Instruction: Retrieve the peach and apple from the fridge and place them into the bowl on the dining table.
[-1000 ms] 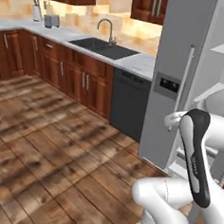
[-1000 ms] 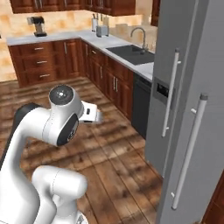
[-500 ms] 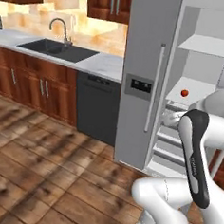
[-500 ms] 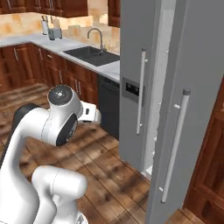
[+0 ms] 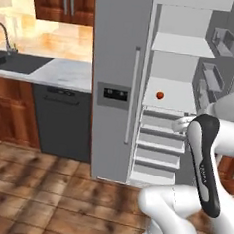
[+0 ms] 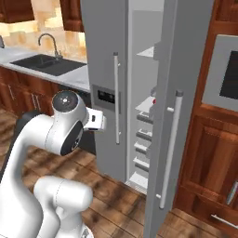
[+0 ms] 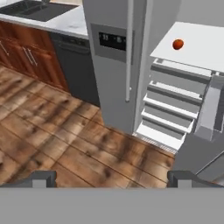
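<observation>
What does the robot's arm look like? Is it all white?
Not all white. The arm is made of smooth, rounded glossy white shells, with dark grey-black parts at its joints and a round grey cap on one. A long black panel with small lettering runs along one link. The gripper has two small dark grey fingertips.

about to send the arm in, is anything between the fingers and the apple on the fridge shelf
Nothing visible blocks it. The apple sits alone on a white shelf of the fridge, whose right door stands open. In the hand view, open floor and air lie between the fingers and that shelf.
</observation>
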